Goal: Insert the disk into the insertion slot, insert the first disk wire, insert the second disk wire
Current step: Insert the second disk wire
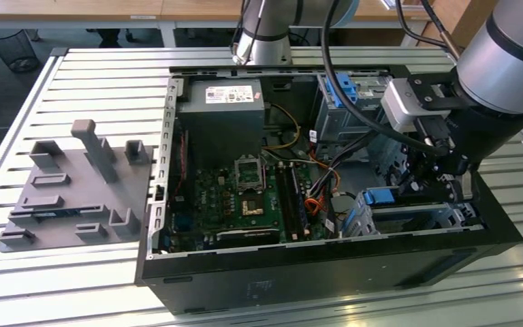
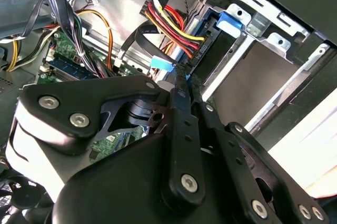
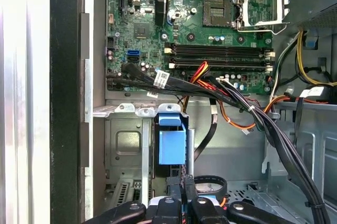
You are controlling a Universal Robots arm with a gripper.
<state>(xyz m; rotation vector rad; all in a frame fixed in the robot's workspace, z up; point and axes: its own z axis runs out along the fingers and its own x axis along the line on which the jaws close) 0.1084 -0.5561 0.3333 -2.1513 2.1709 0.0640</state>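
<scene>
slatted table [image 1: 80,82] | open pc case [image 1: 334,259] | tool [image 2: 184,79] pinched narrow beside cable bundle [image 2: 174,34], disk [image 3: 172,145] in insertion slot [image 3: 124,150]

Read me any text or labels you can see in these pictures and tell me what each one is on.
No print here can be read.
White label on the power supply: too small to read.
White tag on the black cable bundle: too blurred to read.
White markings on the green circuit board: too small to read.
</scene>
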